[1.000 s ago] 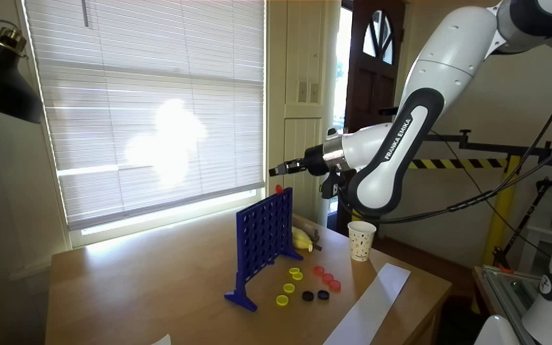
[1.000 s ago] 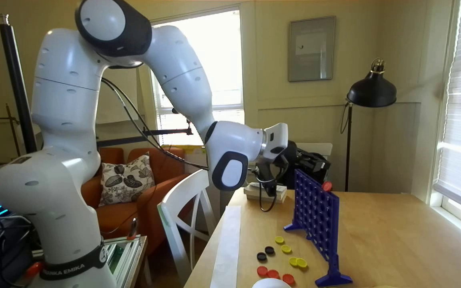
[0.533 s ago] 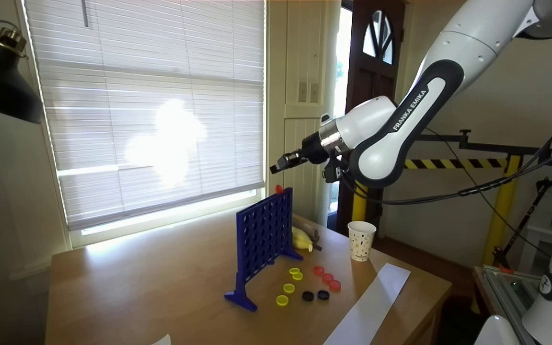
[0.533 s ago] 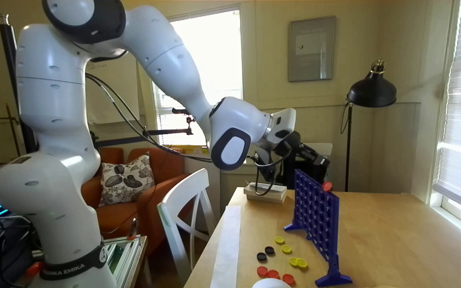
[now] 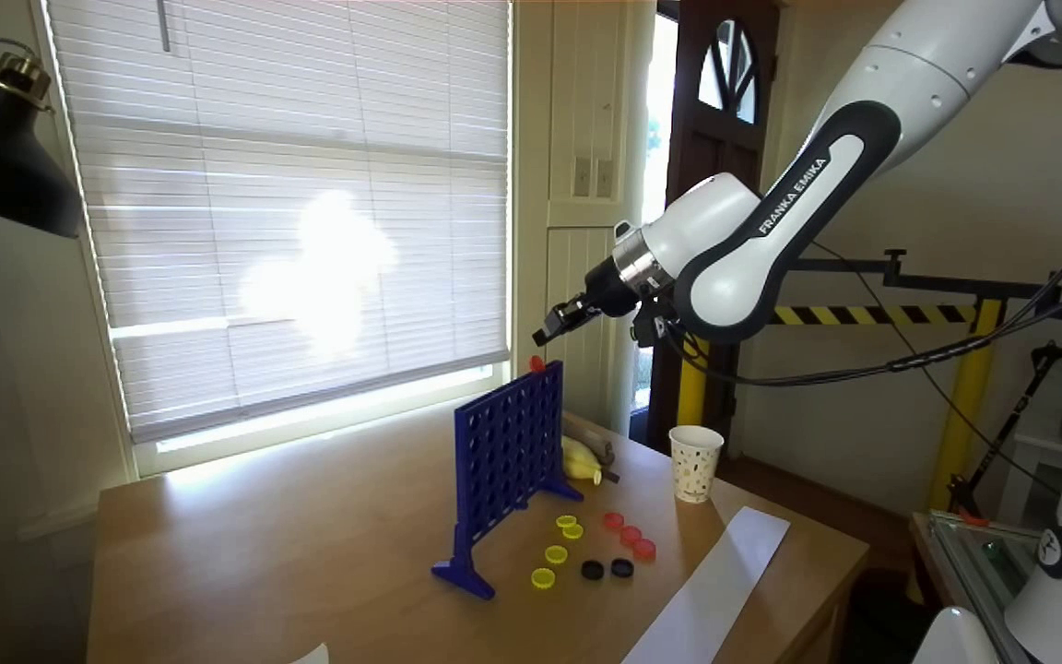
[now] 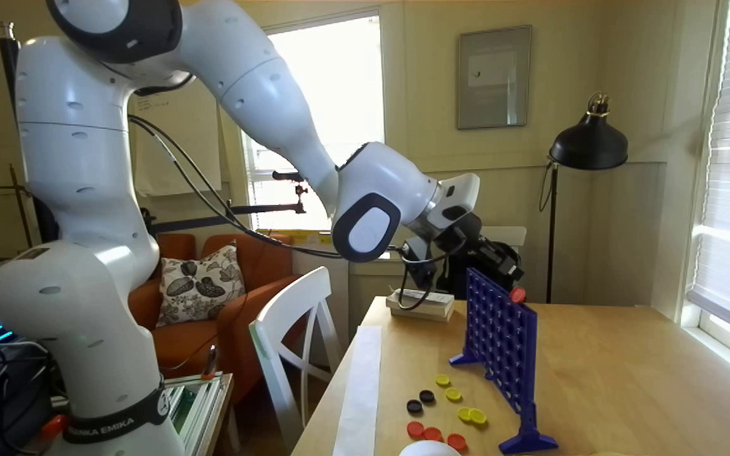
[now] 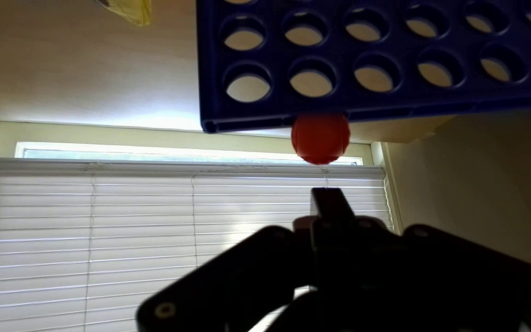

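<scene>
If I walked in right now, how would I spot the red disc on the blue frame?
Look for the wooden table and, on it, the upright blue frame, pierced all over. The red disc pokes up from its top edge; the other red discs lie on the table below.

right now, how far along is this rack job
Done: a red disc stands at the top edge of the blue rack. Under way: the shut hand hangs above it, nothing visibly gripped. Left, probably: getting the disc inside, as it mostly sticks out.

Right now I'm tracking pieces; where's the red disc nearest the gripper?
In the wrist view, the red disc protrudes from the top of the blue rack, second column from left.
</scene>
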Tool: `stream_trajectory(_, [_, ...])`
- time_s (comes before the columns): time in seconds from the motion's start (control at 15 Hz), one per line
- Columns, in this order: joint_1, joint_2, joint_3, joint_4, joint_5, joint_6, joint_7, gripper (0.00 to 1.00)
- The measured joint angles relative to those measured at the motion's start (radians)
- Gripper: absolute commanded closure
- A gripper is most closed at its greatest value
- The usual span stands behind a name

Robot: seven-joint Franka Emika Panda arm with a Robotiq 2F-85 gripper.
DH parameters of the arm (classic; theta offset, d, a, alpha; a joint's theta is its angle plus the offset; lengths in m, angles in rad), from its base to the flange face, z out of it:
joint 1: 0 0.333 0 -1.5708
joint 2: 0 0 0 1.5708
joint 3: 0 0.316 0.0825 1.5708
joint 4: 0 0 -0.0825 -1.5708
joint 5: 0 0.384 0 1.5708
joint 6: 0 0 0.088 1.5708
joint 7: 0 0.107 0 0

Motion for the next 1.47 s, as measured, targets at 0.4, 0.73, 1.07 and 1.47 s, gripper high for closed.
stream_trajectory(0.4, [-0.001,0.002,-0.002,0.0,0.0,-0.002,0.0,1.0])
stream_trajectory(0.73, [-0.001,0.011,-0.001,0.0,-0.001,0.005,0.0,1.0])
stream_trajectory(1.07, [0.0,0.032,0.0,0.001,-0.002,0.061,0.0,1.0])
stream_trajectory(1.47, [-0.001,0.077,0.001,0.012,-0.008,0.114,0.002,1.0])
